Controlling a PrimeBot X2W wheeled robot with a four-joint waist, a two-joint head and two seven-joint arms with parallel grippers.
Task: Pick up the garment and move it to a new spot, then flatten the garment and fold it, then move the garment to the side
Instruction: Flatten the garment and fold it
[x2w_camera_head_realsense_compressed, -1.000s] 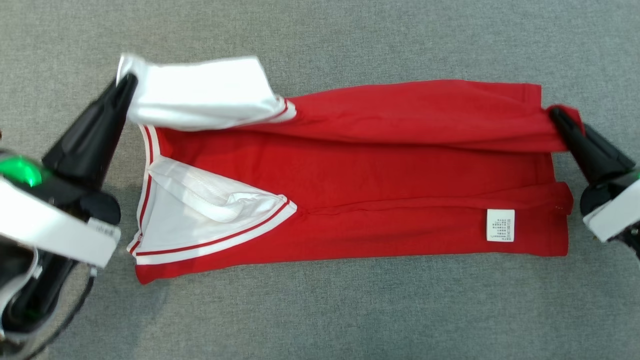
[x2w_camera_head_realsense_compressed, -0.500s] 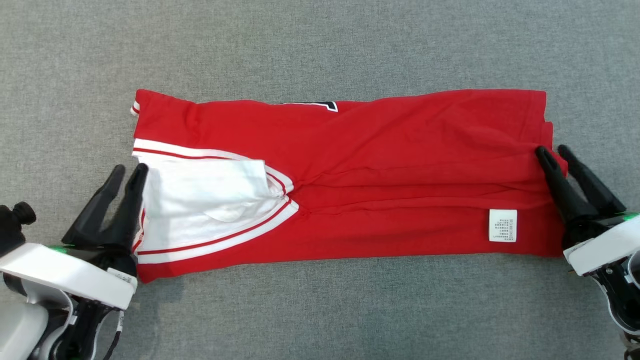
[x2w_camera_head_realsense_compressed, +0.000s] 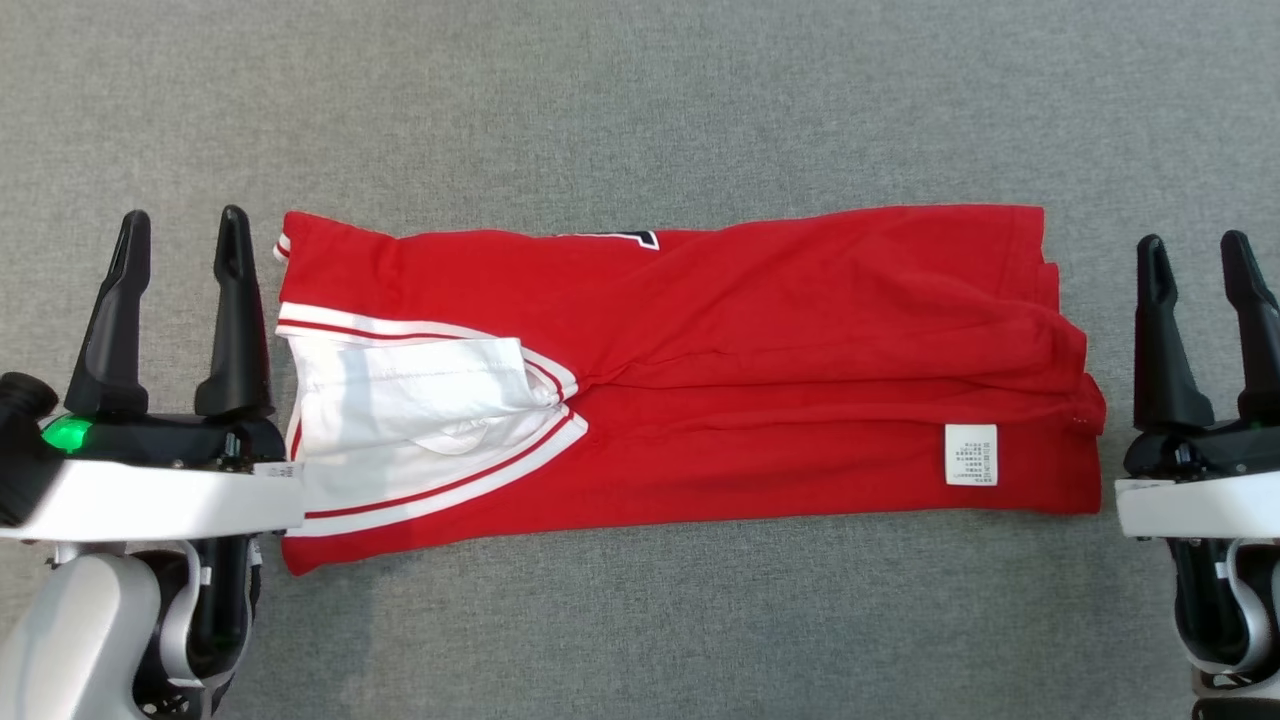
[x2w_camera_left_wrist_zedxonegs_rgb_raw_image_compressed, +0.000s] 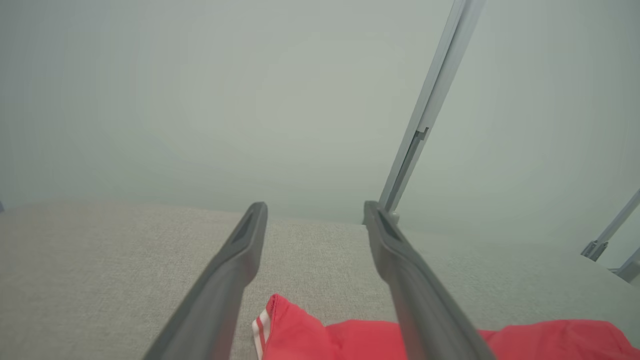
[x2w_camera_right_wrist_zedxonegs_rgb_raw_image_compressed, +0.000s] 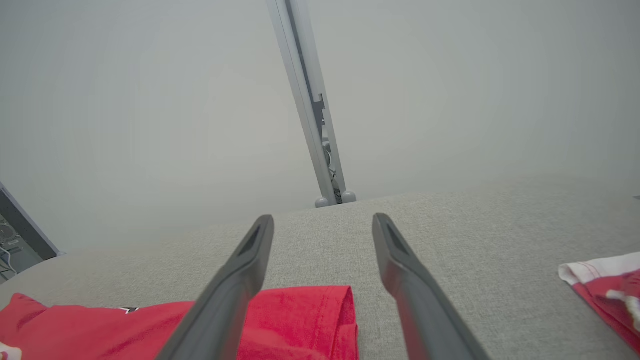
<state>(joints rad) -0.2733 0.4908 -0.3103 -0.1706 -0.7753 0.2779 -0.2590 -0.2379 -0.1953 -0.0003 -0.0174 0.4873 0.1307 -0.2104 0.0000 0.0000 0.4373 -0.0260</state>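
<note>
Left gripper (x2w_camera_head_realsense_compressed: 183, 215): just beside the garment's left end, fingers spread apart, holding nothing.
Garment (x2w_camera_head_realsense_compressed: 750, 350): red with white trim, folded lengthwise into a long band, lying flat on the grey worktop (x2w_camera_head_realsense_compressed: 640, 100). A white sleeve panel (x2w_camera_head_realsense_compressed: 420, 400) sits at its left end and a small white label (x2w_camera_head_realsense_compressed: 970, 454) near its right end.
Right gripper (x2w_camera_head_realsense_compressed: 1191, 240): just beside the garment's right end, fingers spread apart, holding nothing.

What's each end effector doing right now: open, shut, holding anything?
Left end effector: open, holding nothing, beside the garment.
Right end effector: open, holding nothing.
</note>
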